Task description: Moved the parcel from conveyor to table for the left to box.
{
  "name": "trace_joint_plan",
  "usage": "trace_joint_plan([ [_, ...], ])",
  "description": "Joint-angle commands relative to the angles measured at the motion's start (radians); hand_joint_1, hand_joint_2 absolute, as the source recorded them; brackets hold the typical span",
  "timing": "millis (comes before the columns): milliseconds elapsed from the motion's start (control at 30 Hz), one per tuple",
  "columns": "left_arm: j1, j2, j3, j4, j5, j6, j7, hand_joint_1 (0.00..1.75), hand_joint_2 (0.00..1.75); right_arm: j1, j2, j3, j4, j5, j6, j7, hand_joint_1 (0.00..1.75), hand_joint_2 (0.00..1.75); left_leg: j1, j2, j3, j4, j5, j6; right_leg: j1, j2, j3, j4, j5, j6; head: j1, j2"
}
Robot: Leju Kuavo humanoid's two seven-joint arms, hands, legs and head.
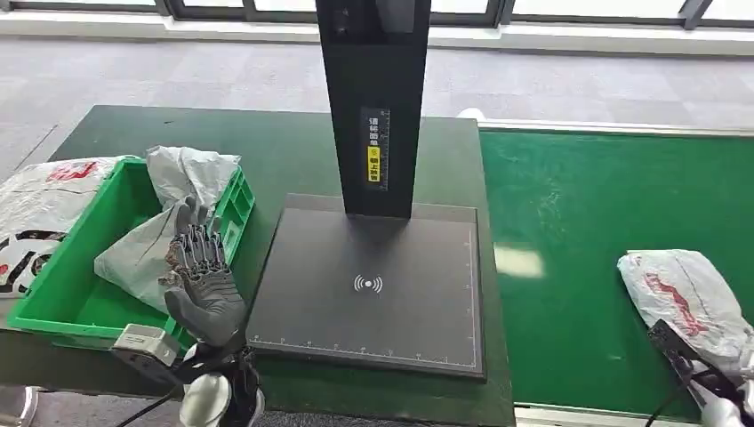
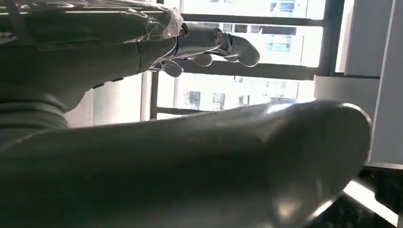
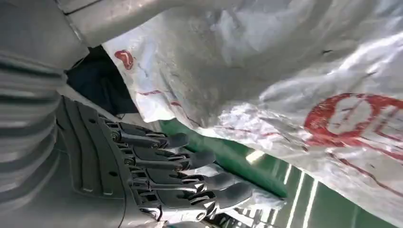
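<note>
While the parcel lies on the belt, both hands show:
parcel (image 1: 689, 301): white plastic bag with red print, lying on the green conveyor (image 1: 587, 231), at its near right; close up in the right wrist view (image 3: 294, 80)
right hand (image 1: 689, 356): at the parcel's near edge, under the bag; fingers (image 3: 190, 159) extended and slightly apart in the wrist view, cannot tell if they grip it
left hand (image 1: 203, 271): raised, fingers spread, holding nothing, above the near right corner of the green box (image 1: 62, 276)
green box: holds one grey-white bag (image 1: 169, 213)
table (image 1: 284, 151): dark green, carries a black scanner pad (image 1: 373, 285) with upright post (image 1: 373, 98)
</note>
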Motion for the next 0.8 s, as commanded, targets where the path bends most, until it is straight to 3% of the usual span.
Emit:
trace_joint_plan([
  [33, -0.040, -0.007, 0.041, 0.070, -0.014, -0.004, 0.003, 0.00, 0.00, -0.179, -0.017, -0.058, 0.318, 0.046, 0.102, 0.101, 0.00, 1.75, 0.000, 0.000, 0.002, -0.001, 0.000, 0.000, 0.001, -0.001, 0.001, -0.001, 0.000, -0.001, 0.000, 0.000],
  [167, -0.052, -0.005, 0.033, 0.089, -0.018, 0.005, 0.003, 0.00, 0.00, -0.235, -0.028, -0.051, 0.414, 0.075, 0.106, 0.134, 0.00, 1.75, 0.001, 0.003, 0.001, -0.002, 0.000, 0.001, 0.001, 0.001, 0.001, -0.002, 0.001, -0.001, 0.000, 0.000],
  [433, -0.074, 0.003, 0.022, 0.132, -0.016, 0.015, 0.003, 0.00, 0.00, -0.221, 0.007, -0.060, 0.438, 0.092, 0.154, 0.114, 0.00, 1.75, 0.002, 0.001, 0.008, -0.004, 0.002, 0.002, 0.002, -0.001, 0.005, -0.005, 0.002, -0.002, 0.000, 0.000],
  [467, -0.074, 0.006, 0.019, 0.139, -0.018, 0.018, 0.003, 0.00, 0.00, -0.217, 0.015, -0.062, 0.433, 0.091, 0.164, 0.087, 1.75, 1.75, 0.001, 0.002, 0.006, -0.002, 0.001, 0.002, 0.002, 0.001, 0.005, -0.003, 0.002, -0.001, 0.000, 0.000],
  [800, -0.077, 0.012, 0.010, 0.159, -0.023, 0.027, 0.003, 0.00, 0.00, -0.171, 0.059, -0.046, 0.397, 0.094, 0.187, -0.022, 1.75, 1.75, 0.003, 0.002, 0.009, -0.002, 0.000, 0.004, 0.004, 0.001, 0.012, -0.007, 0.003, 0.002, 0.000, 0.000],
])
